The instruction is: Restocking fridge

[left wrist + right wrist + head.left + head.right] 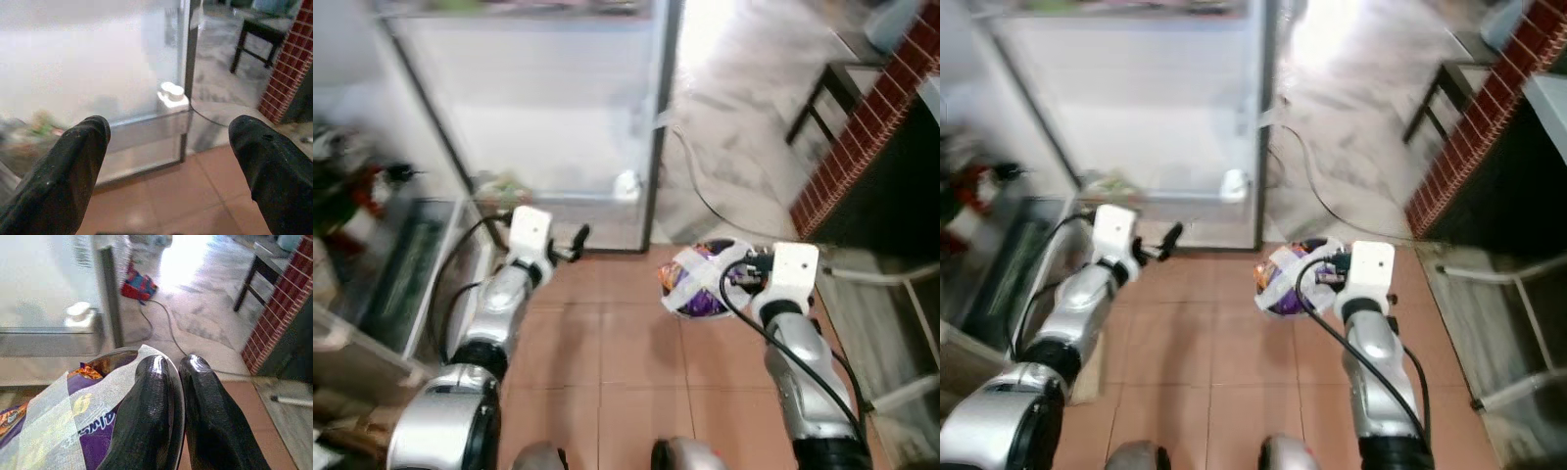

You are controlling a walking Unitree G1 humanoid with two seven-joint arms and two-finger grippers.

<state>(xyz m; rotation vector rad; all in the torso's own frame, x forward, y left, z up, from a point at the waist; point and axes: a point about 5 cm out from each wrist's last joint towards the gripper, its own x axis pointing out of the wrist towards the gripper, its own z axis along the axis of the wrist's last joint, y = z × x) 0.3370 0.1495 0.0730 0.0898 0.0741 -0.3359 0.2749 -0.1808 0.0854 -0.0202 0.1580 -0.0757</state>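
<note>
Two arms up in front of the open fridge, robot standing on terracotta tile floor. Right gripper clamped on the rim of a bowl: fingers pinched nearly together w/ the rim between them. Bowl holds purple/orange snack packets, crossed over w/ strips of whitish tape. Bowl is held above the tiles, near the fridge door's right corner, not inside it. Left gripper spread wide, nothing in it, pointing at the fridge door's lower edge. Small white container sits in the fridge door's bottom corner by the metal frame. Fridge shelves w/ food on robot's left, blurred. Cable runs across grey floor beyond; brick wall and dark table on the right.
</note>
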